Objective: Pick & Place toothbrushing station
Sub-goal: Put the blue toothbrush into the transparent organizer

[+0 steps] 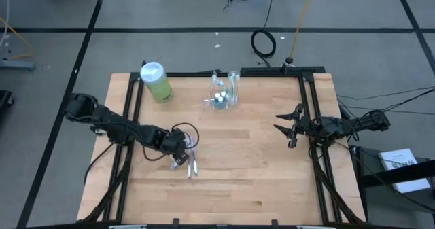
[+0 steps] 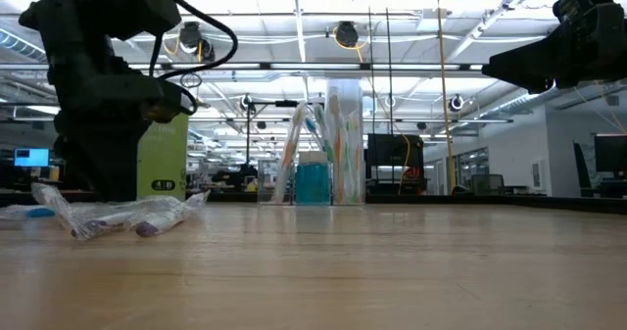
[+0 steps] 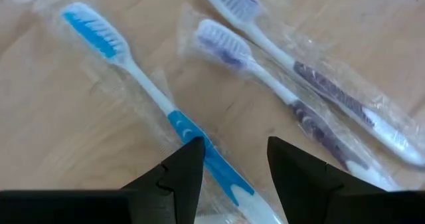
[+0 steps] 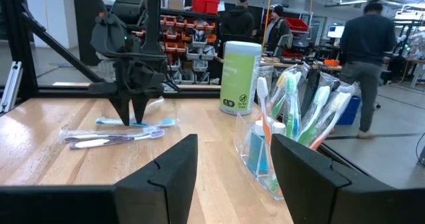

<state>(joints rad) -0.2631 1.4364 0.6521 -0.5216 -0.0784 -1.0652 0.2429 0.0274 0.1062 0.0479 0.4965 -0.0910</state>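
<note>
Clear, ribbed plastic toothbrushing station [image 1: 223, 93] upright near the far edge of the pale wood-plank table [image 1: 258, 181], crammed with brushes, beside a light-green cylindrical bottle [image 1: 156, 81]. Crinkly film-wrapped toothbrushes [image 3: 146, 91] lying flat under the left gripper [image 3: 231, 174], fingers apart. Right gripper [image 1: 288, 127] raised, fingers apart. Behind, bright open workshop.

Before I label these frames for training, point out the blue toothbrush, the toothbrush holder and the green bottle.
blue toothbrush [image 3: 178, 122]: left wrist view, handle.
toothbrush holder [image 1: 225, 98]: high view, clear wall.
green bottle [image 4: 240, 78]: right wrist view, label.
</note>
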